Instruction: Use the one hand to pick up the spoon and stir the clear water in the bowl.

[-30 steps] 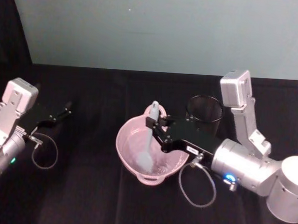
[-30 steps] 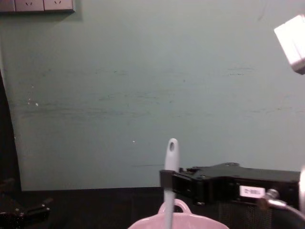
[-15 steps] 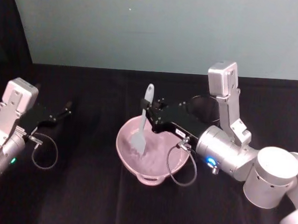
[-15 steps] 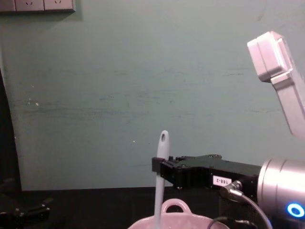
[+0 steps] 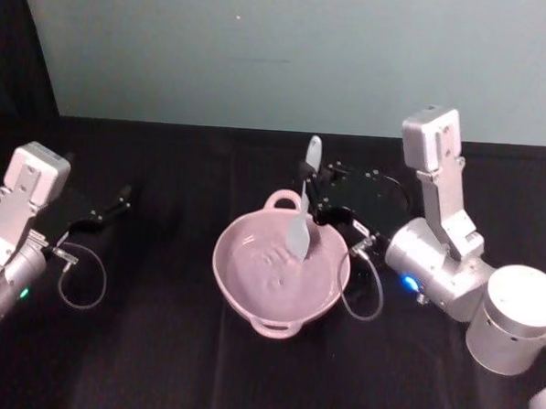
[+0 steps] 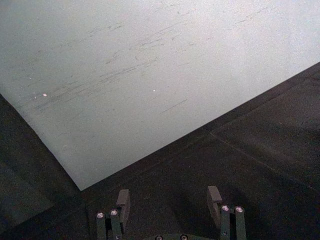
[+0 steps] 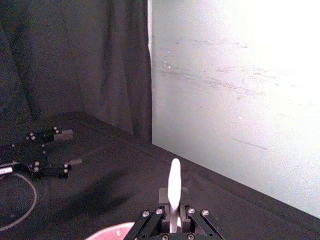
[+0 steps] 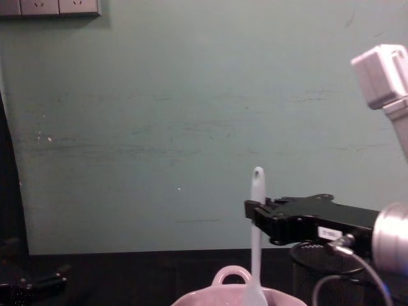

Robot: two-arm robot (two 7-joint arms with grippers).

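Well, nearest the robot the black bench [image 5: 155, 363] lies bare in front of the bowl [image 5: 234, 299], which sits mid-bench with one loop handle on its near rim and another on its far rim. The water inside shows ripples just left of the spoon [image 5: 302, 220]. The spoon stands nearly upright in the bowl's far right part, its flat head down below the rim and its holed tip well above it. The right tool [image 5: 317, 205] reaches in from the bowl's right, level above the far rim, with its fingers pinching the handle at about mid-length. I judge the pick-up done and the stirring step in hand. The next move calls for sweeping the head round inside the bowl while holding it low enough to stay in the water, and keeping it short of the wall, since a push there could shove the bowl. Room is tightest behind the bowl to its right, where the black mesh cup [image 8: 309, 271] stands close under the right arm. Well to the bowl's left the left tool [image 6: 167, 197] sits parked low over the bench, fingers spread and holding nothing. Beyond the bowl the bench runs back to a pale green wall [image 8: 159, 115].
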